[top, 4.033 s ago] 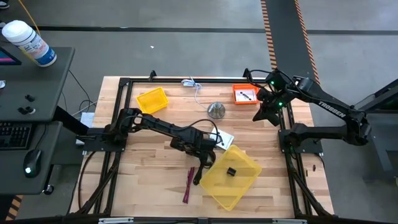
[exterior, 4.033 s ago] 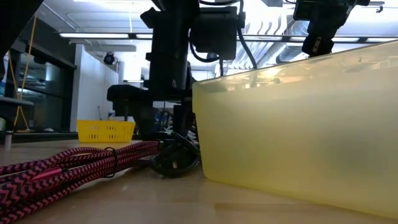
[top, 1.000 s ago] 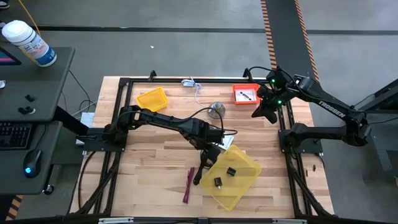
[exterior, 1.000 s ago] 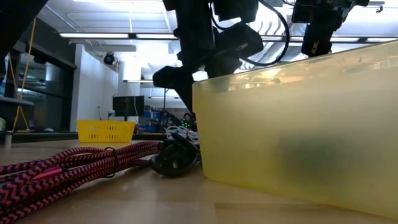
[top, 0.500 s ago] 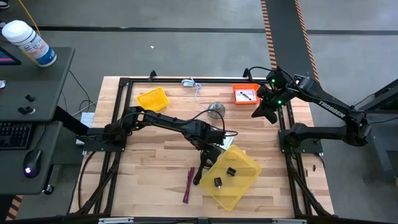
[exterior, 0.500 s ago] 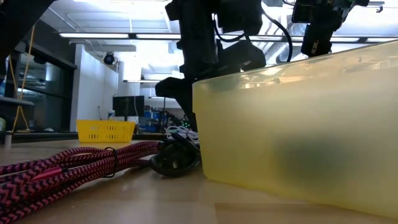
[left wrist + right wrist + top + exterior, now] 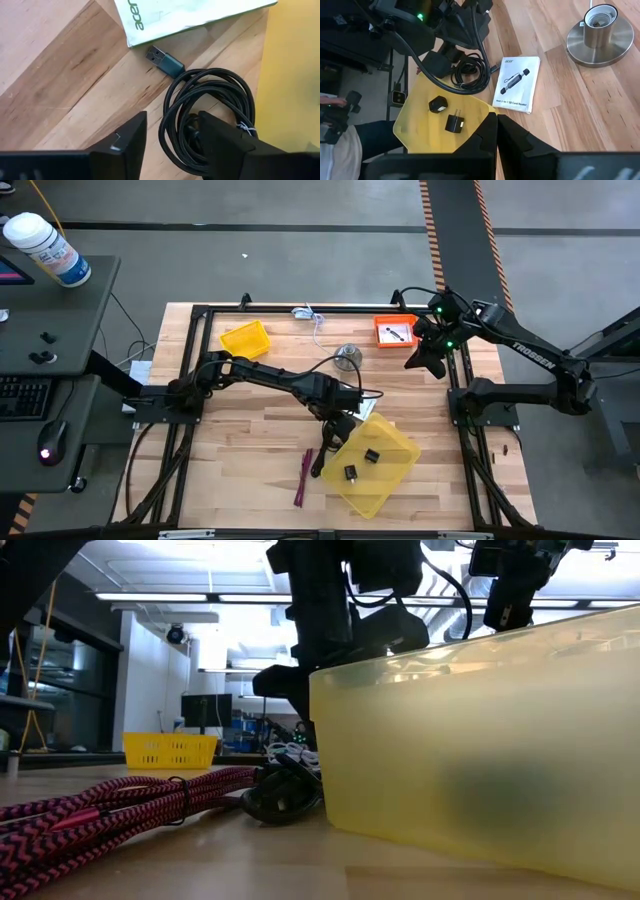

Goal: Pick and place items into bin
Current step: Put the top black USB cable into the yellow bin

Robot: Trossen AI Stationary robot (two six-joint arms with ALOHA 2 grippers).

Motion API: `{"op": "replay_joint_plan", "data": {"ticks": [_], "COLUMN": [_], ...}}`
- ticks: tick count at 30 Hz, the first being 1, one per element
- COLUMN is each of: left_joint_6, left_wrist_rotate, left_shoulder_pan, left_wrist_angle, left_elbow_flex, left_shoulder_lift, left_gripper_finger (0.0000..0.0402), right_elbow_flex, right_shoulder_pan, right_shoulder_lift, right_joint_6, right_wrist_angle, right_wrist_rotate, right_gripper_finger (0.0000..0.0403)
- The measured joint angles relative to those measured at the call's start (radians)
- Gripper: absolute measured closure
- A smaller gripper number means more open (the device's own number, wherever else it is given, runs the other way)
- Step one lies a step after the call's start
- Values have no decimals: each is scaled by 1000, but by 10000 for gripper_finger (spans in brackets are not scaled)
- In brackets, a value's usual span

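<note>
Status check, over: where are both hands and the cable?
Left hand open over black cable coil beside yellow bin. Right hand shut, parked.

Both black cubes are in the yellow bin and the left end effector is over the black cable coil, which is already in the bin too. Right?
Not quite. The black cable coil is not in the yellow bin; it lies on the wooden table beside the bin's edge, as the left wrist view shows. The rest holds: both black cubes sit in the bin, and the left end effector is over the coil.

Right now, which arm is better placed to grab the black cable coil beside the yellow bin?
Left. Its gripper hangs directly over the black cable coil, fingers straddling its loops. The right gripper sits shut, far off by the orange tray.
</note>
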Motion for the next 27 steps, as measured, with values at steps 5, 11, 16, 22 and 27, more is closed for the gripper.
{"op": "replay_joint_plan", "data": {"ticks": [5,11,16,22,27], "left_joint_6": [11,21,26,55,102], "left_wrist_rotate": [5,62,52,39,45], "left_shoulder_pan": [0,-1,-1,-1,-1], "left_wrist_angle": [2,25,27,18,20], "left_elbow_flex": [0,0,0,0,0], "left_shoulder_lift": [4,46,52,52,52], "left_gripper_finger": [205,167,169,273,386], "right_elbow_flex": [0,0,0,0,0], "right_shoulder_pan": [0,0,0,0,0], "right_shoulder_lift": [0,0,0,0,0], "right_joint_6": [0,0,0,0,0], "right_wrist_angle": [0,0,0,1,2], "right_wrist_rotate": [0,0,0,2,3], "right_gripper_finger": [402,403,403,403,403]}}
